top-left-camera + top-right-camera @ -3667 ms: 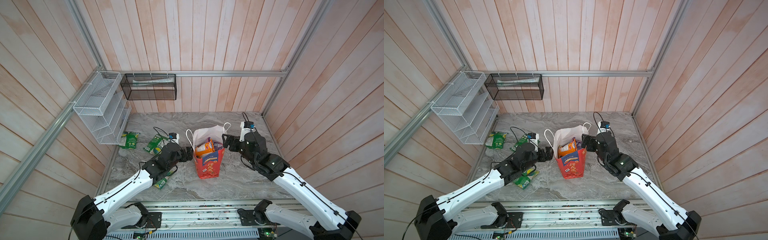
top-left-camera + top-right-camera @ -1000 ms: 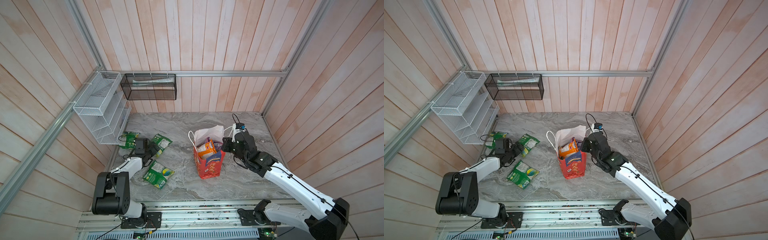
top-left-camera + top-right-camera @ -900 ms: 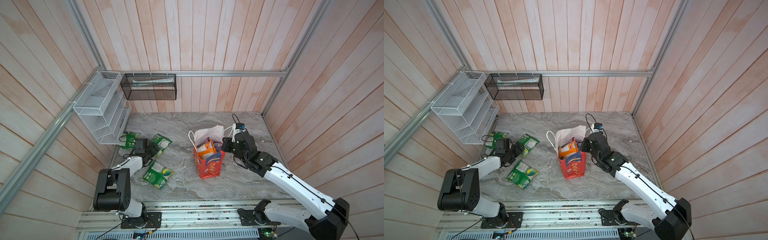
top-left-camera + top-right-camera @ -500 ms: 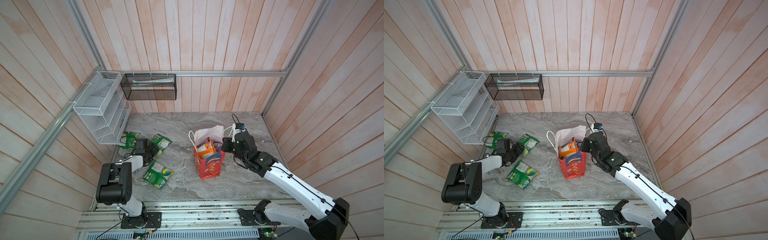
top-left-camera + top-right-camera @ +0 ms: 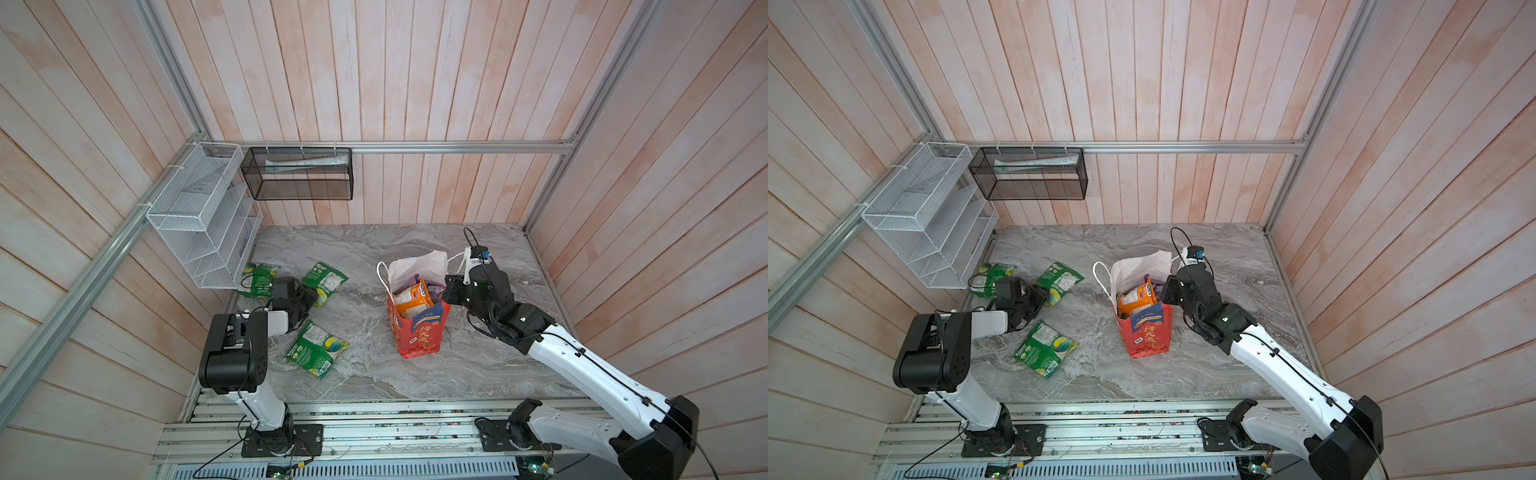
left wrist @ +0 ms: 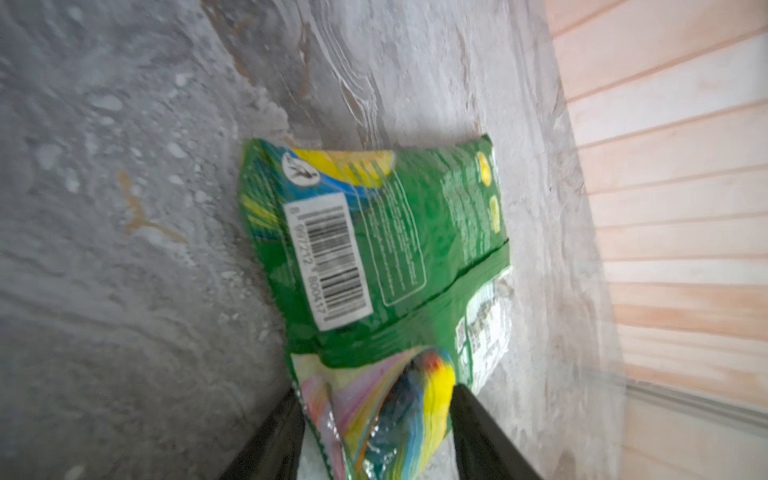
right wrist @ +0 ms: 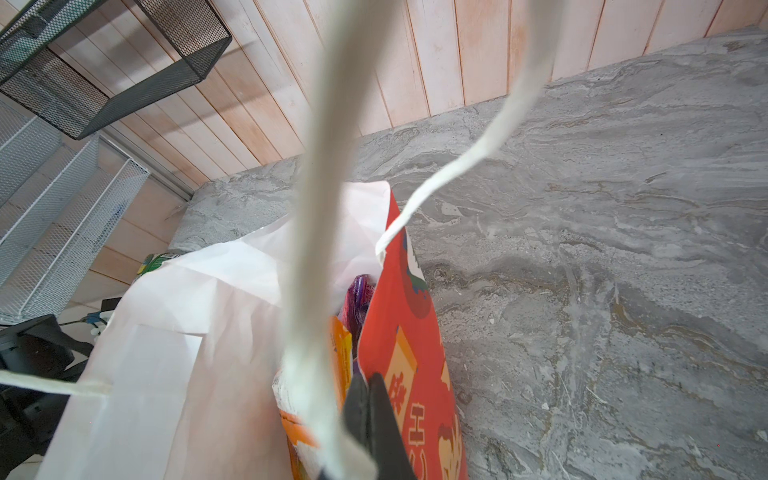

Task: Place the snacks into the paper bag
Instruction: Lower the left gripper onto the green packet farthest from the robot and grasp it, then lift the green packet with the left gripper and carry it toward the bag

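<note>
In both top views the paper bag (image 5: 420, 341) (image 5: 1147, 336) stands upright in the middle of the desk (image 5: 374, 249), its mouth open. An orange packet (image 5: 410, 298) and a purple packet (image 5: 434, 286) poke out of it. The right jaws are closed on its right-hand rim. Three more snacks lie flat to the bag's left. The far-left green packet (image 5: 258, 279) is close by the white wire rack (image 5: 199, 216), the middle green packet (image 5: 328, 281) is beside it, and the front green packet (image 5: 318, 350) is nearer the rail. The left jaws sit low at the middle packet's corner. A black mesh basket (image 5: 299, 174) hangs on the back wall.

In the left wrist view the middle green packet (image 6: 374, 232) lies barcode up near the wooden wall. Its end curls up between the fingers (image 6: 270, 432). The jaws are about half spread, one at each edge. I cannot tell whether they press; the view is blurred.

In the right wrist view the jaws pinch the top edge of the bag's red side (image 7: 409, 332). A white cord handle (image 7: 320, 208) hangs across the lens and hides part of the mouth. The purple packet (image 7: 359, 293) and orange packet (image 7: 341, 345) show against the white lining.
</note>
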You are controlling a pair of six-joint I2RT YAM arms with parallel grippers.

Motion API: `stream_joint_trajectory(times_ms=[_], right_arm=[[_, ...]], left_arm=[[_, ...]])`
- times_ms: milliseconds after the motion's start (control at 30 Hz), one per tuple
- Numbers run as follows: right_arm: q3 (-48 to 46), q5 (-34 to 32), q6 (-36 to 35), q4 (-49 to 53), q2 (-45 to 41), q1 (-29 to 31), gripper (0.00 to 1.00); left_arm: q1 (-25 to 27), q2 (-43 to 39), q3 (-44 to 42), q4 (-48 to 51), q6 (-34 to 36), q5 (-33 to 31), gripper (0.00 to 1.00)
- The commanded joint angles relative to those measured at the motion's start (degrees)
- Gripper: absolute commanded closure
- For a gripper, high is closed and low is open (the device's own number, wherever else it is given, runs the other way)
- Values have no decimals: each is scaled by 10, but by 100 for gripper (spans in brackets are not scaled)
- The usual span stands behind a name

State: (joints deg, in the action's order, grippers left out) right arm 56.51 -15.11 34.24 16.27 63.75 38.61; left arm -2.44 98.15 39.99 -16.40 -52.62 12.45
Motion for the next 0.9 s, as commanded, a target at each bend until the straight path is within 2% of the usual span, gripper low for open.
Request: stream_joint_trajectory(times_ms=[0, 233, 433, 600, 767, 867], right_arm=[[4, -3, -11, 5, 3, 2, 100], [4, -5, -14, 5, -1, 2, 100], [4, -5, -15, 3, -1, 1, 100], [4, -3, -16, 3, -2, 2, 100], [5, 9, -16, 1, -1, 2, 100], [5, 8, -18, 2, 0, 2, 100]], left_arm=[[-3, 19, -17, 11, -18, 21, 54], [-3, 28, -3, 21, -16, 44, 80], [-4, -24, -5, 36, -9, 64, 94], [-4, -120, -9, 73, -3, 60, 100], [-3, -240, -23, 123, 5, 5, 100], [1, -298, -14, 153, 20, -5, 100]])
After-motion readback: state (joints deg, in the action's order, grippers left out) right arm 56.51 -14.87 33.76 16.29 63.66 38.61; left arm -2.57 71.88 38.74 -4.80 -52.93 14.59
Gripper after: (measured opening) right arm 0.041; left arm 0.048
